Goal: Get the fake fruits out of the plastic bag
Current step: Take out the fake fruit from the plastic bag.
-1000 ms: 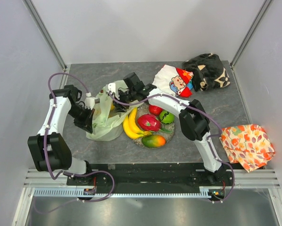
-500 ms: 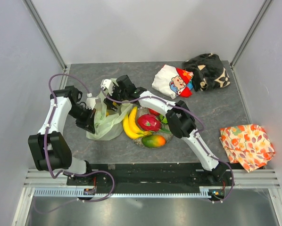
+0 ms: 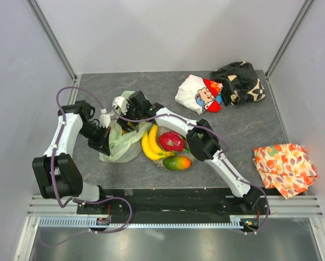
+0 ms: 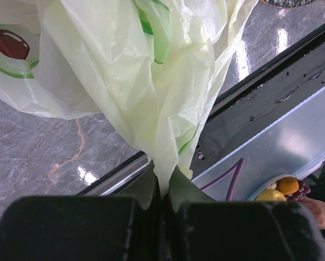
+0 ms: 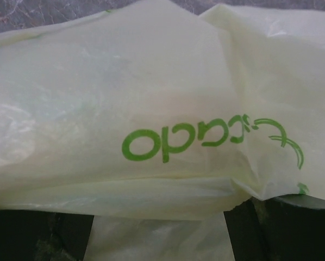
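Bag (image 3: 122,144) on grey table (image 3: 249,128); white walls (image 3: 168,32)

plastic bag (image 3: 120,144) left of dish (image 3: 159,162), fake fruits (image 3: 170,142) on dish

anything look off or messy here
Nothing spilled or broken. The plastic bag lies crumpled beside the bananas, a fold of it pinched in the shut left gripper. The orange cloth sits bunched at the right edge of the table.

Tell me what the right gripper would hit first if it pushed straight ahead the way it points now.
The plastic bag. Its pale green film fills the right wrist view just ahead of the right gripper, between the open fingers; what lies behind that film is hidden.
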Robot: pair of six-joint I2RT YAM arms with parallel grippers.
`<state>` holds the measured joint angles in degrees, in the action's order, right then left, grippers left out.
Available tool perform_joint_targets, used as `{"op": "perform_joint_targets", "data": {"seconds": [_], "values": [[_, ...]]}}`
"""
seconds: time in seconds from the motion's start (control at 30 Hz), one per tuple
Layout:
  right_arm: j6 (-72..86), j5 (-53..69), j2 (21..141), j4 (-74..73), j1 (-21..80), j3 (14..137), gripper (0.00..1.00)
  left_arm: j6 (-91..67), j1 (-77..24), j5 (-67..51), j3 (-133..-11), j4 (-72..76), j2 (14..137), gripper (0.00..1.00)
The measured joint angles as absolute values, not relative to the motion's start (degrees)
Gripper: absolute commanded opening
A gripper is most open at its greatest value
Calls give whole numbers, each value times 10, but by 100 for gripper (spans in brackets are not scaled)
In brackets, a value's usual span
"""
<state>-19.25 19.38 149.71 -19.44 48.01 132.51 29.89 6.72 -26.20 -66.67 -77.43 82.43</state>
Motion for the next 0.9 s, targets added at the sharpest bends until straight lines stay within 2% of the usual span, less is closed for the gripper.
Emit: {"op": "perform_joint_targets", "data": {"seconds": [0.2,0.4,0.6,0.9], "values": [[-192,192,1499,-216,481,1329,63,299,67,-272,-667,-774,824,2],[-185,197,1499,-245,478,1364,53,299,67,-274,-668,-774,825,2],[-182,223,1458,-276,467,1355,51,296,67,-277,-680,-772,825,2],[-273,279,1233,-356,430,1173,50,259,67,-302,-744,-736,853,2]]}}
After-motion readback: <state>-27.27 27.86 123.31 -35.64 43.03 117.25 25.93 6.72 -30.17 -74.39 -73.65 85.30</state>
